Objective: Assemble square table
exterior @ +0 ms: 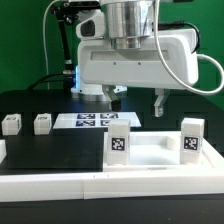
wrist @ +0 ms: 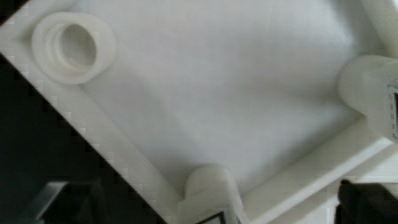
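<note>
No readable text; only patterned tags (exterior: 118, 144) on leg posts (exterior: 191, 126) and the marker board (exterior: 95, 120).

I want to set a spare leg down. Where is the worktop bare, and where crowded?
Bare: the black worktop at the exterior view's left, bordered by two loose leg posts and the marker board behind, the white rail in front. Crowded: the exterior view's right, where the square tabletop carries two upright leg posts under the open fingers.
</note>
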Action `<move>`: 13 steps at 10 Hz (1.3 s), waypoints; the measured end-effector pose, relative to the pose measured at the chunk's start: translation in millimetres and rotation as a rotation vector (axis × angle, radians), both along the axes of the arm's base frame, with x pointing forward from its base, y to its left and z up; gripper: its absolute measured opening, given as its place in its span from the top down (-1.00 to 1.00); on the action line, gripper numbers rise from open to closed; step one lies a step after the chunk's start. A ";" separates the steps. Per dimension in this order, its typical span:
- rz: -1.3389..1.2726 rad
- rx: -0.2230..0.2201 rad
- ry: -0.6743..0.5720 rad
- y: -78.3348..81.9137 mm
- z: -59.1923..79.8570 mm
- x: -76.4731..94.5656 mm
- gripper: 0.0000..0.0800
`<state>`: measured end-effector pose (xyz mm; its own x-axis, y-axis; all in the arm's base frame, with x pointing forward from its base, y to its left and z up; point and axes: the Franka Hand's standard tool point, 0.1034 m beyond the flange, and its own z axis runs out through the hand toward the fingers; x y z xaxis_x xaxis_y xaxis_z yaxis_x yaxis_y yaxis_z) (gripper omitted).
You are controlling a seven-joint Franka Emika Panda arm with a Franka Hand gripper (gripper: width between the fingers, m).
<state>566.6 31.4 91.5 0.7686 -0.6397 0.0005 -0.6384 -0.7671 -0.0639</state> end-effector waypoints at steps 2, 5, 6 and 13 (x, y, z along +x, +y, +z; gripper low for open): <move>0.000 0.000 0.000 -0.1 -0.2 -0.1 -0.62; -0.215 0.003 0.011 4.9 -2.0 -11.1 -0.62; -0.304 0.003 0.024 7.8 -6.5 -23.2 -0.62; -0.503 0.004 0.087 21.0 -28.5 -48.1 -0.62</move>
